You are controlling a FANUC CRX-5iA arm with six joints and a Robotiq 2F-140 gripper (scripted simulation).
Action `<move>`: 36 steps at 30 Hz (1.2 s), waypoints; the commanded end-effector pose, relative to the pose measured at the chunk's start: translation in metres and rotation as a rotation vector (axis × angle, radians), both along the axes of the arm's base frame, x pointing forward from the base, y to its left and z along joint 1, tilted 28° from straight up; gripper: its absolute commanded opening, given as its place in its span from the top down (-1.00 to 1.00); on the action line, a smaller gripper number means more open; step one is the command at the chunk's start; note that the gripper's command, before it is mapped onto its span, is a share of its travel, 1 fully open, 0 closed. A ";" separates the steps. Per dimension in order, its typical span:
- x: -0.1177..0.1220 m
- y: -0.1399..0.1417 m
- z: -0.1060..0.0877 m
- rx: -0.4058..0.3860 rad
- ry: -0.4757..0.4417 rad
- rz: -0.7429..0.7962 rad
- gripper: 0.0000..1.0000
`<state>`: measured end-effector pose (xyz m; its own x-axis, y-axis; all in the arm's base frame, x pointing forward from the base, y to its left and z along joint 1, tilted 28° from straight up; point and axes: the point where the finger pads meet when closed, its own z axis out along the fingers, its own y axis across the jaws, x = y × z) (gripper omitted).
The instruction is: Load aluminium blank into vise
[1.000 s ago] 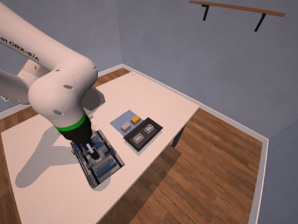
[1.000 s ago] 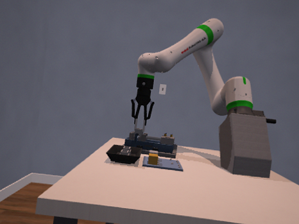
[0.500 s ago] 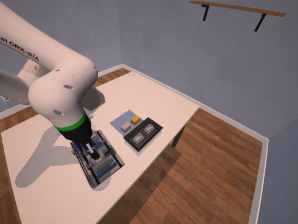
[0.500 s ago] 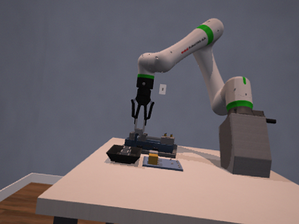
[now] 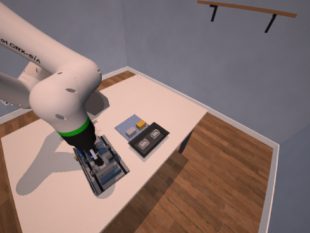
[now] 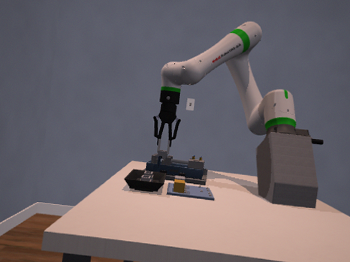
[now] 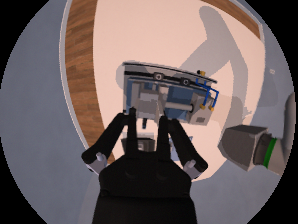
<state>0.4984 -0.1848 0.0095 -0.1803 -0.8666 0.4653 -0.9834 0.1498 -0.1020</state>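
Over the vise (image 5: 111, 172), the arm hangs straight down and the gripper (image 6: 164, 153) reaches to the vise's top. Its 2 fingers (image 6: 159, 144) are drawn in narrow and clamped on something at the vise; it looks like a pale grey blank (image 7: 148, 104), though the fingertips cover most of it in the wrist view and the top view hides the contact behind the black wrist. Whether that piece sits flat on the low bars cannot be told from here.

Across to the infeed plate (image 5: 124, 126), just beside the vise: 1 grey aluminium blank (image 5: 130, 131) and 1 brass blank (image 5: 141, 124) lie flat on it, near each other but apart, both inside the plate's edge.

Right against the plate's lower-right side in the top view sits the black outfeed tray (image 5: 165, 130), and in it are 2 finished parts (image 5: 144, 144), side by side, pockets facing up, neither one visibly tilted.

From the exterior view, tray, plate and vise are clustered near the table's (image 6: 198, 226) edge, with the arm's grey pedestal (image 6: 289, 184) standing well apart to the right.
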 end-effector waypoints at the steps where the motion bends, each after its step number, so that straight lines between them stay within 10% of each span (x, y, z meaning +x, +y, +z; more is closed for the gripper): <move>1: 0.000 0.000 0.000 0.000 0.000 0.000 1.00; 36: 0.003 0.004 -0.002 0.000 0.000 0.000 1.00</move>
<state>0.5012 -0.1807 0.0073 -0.1803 -0.8666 0.4653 -0.9834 0.1498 -0.1019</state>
